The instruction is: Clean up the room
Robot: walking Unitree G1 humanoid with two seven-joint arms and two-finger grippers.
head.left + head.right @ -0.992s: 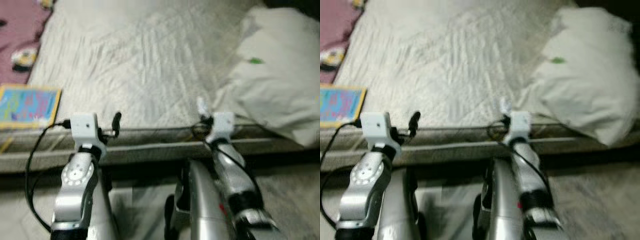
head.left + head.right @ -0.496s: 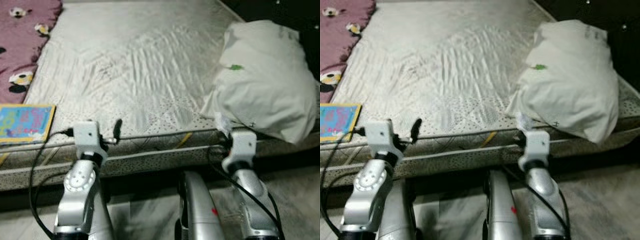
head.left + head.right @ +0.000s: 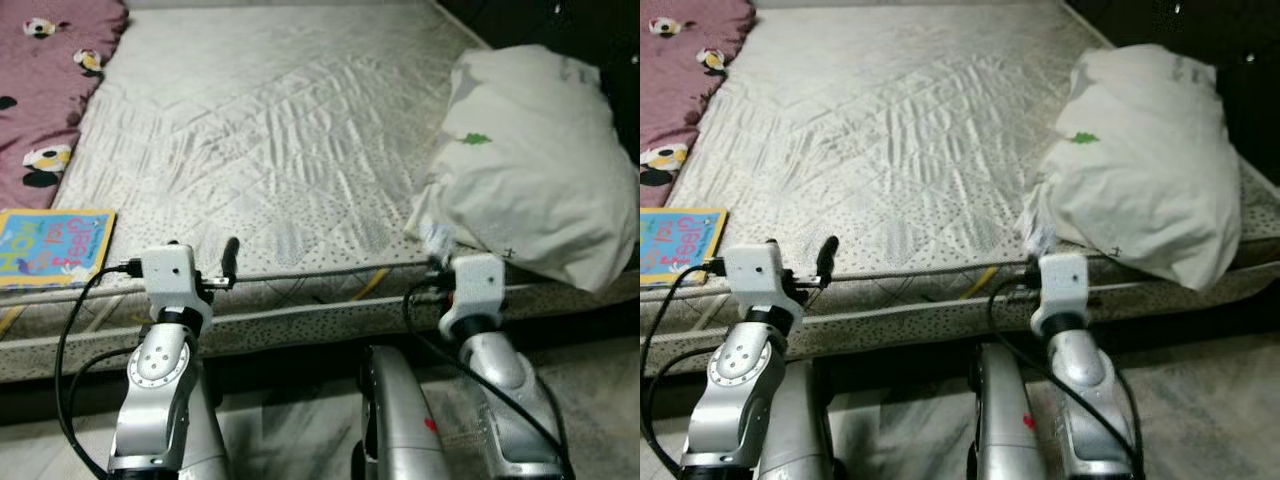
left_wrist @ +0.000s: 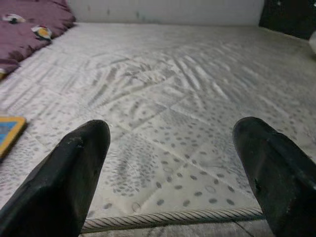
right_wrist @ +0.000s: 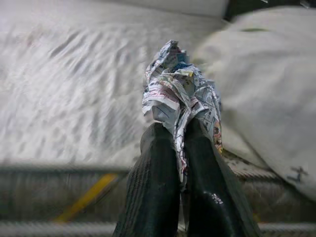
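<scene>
Crumpled newspaper (image 5: 180, 94) sits pinched between the closed fingers of the right claw (image 5: 180, 143), held at the near edge of the bed (image 3: 290, 150), just beside the white pillow (image 3: 530, 170). Half a second ago that claw was in much the same spot; a second ago the whole view was blurred and shifted, so the camera has moved and since steadied. Left claw (image 4: 173, 148) hovers over the mattress edge, its fingers wide apart and holding nothing. Farther left lies a colourful book (image 3: 50, 245), and beyond it a maroon blanket (image 3: 45, 90).
</scene>
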